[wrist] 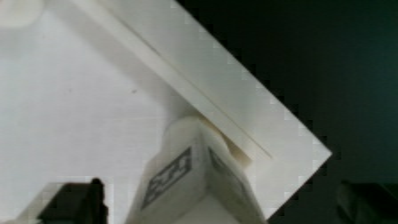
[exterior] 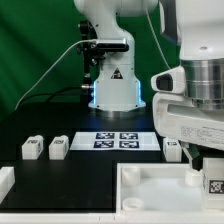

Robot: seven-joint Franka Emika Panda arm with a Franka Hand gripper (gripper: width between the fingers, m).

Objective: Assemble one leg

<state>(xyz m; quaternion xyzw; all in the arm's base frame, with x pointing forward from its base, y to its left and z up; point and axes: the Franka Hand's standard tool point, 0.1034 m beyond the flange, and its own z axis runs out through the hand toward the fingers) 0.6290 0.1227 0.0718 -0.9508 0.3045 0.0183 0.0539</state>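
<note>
The leg [wrist: 183, 172], a small white block with a black-and-white tag, stands at a corner of the large white tray-like part [wrist: 89, 90]. It also shows in the exterior view [exterior: 212, 184], at the right edge of the tray-like part [exterior: 160, 200]. My gripper [exterior: 204, 165] hangs right above it. In the wrist view the gripper [wrist: 205, 208] straddles the leg. One dark finger [wrist: 71, 203] stands apart from the leg with a white gap between. The other finger is lost against the dark table. Nothing is held.
Three more legs lie on the black table: two at the exterior view's left [exterior: 32, 148] [exterior: 57, 148] and one at the right [exterior: 172, 150]. The marker board [exterior: 118, 140] lies in front of the robot base [exterior: 112, 90]. A white part [exterior: 5, 180] sits at the left edge.
</note>
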